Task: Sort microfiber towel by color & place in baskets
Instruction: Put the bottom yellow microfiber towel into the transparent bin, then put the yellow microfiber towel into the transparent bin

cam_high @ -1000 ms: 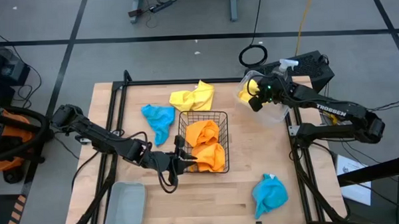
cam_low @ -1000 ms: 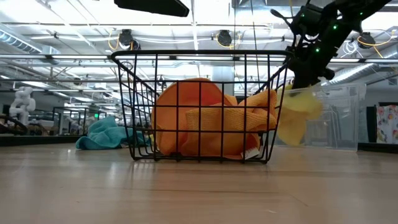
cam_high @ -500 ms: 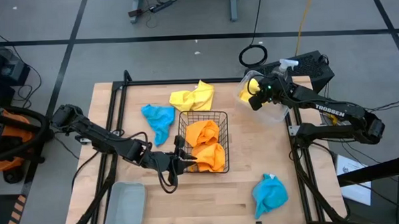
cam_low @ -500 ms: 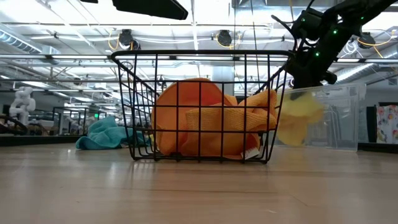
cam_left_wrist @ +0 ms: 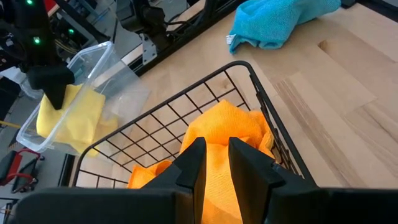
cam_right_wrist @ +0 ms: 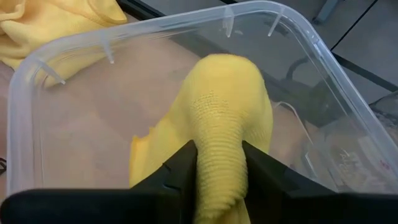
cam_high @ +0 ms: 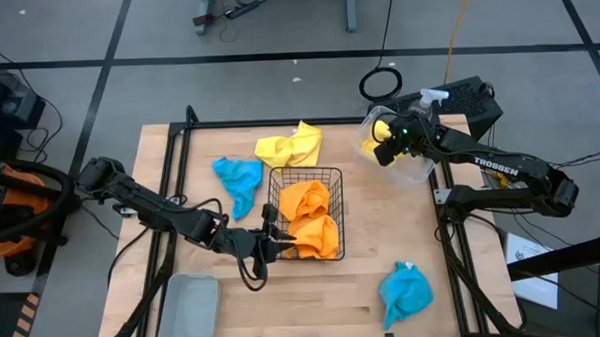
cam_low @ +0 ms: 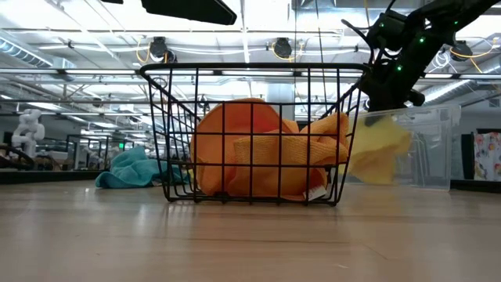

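Right wrist view: yellow towel [cam_right_wrist: 227,118] between right hand [cam_right_wrist: 219,163] fingers, over tub [cam_right_wrist: 62,81].

Right arm reaches in from the table's right edge, elbow bent, right gripper [cam_high: 384,146] above the clear tub [cam_high: 412,172], fingers [cam_right_wrist: 180,171] either side of a yellow towel [cam_right_wrist: 227,118], slightly parted. Left arm stretches low from the left edge, left gripper [cam_high: 275,244] at the wire basket's [cam_high: 302,171] near-left side, fingers [cam_left_wrist: 191,163] narrowly apart.
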### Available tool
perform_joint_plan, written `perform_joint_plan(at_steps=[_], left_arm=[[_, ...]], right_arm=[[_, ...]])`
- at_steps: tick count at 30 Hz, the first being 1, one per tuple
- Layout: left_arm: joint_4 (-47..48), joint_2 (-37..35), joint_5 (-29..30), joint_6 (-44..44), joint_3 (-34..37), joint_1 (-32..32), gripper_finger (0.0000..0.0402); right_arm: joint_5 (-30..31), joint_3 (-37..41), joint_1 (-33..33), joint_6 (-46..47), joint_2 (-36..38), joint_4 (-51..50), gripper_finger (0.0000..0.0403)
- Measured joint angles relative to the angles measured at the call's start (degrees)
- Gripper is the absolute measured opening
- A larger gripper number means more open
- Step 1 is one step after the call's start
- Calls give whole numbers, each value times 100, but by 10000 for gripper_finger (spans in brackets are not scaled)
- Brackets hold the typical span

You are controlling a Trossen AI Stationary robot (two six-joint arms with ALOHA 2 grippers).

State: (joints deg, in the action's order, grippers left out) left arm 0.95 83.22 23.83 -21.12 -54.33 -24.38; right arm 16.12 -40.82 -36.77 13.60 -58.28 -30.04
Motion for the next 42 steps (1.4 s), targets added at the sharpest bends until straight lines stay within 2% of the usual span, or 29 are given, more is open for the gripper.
perform_joint_plan(at_steps=[7,19,23,27,31,35,39,42], left_arm=[[0,0,-2,0,0,0,75],[0,0,-2,-1,0,0,75],[0,0,-2,-7,0,0,75],[-30,0,12,-18,2,5,75],[-202,0,189,-20,2,143,75],[-366,0,363,74,2,490,75],[-239,0,320,515,2,1226,75],[-86,2,-192,721,2,1925,86]], right_arm=[[2,0,0,-20,0,-8,129],[0,0,131,-15,32,-30,103],[0,0,314,57,335,-49,86],[0,-68,529,228,988,-155,72],[-214,-92,1000,521,1685,-140,65],[-275,-92,1817,879,2076,-126,64],[-147,-92,2744,1110,2054,296,63],[42,-92,3454,1047,1807,855,63]])
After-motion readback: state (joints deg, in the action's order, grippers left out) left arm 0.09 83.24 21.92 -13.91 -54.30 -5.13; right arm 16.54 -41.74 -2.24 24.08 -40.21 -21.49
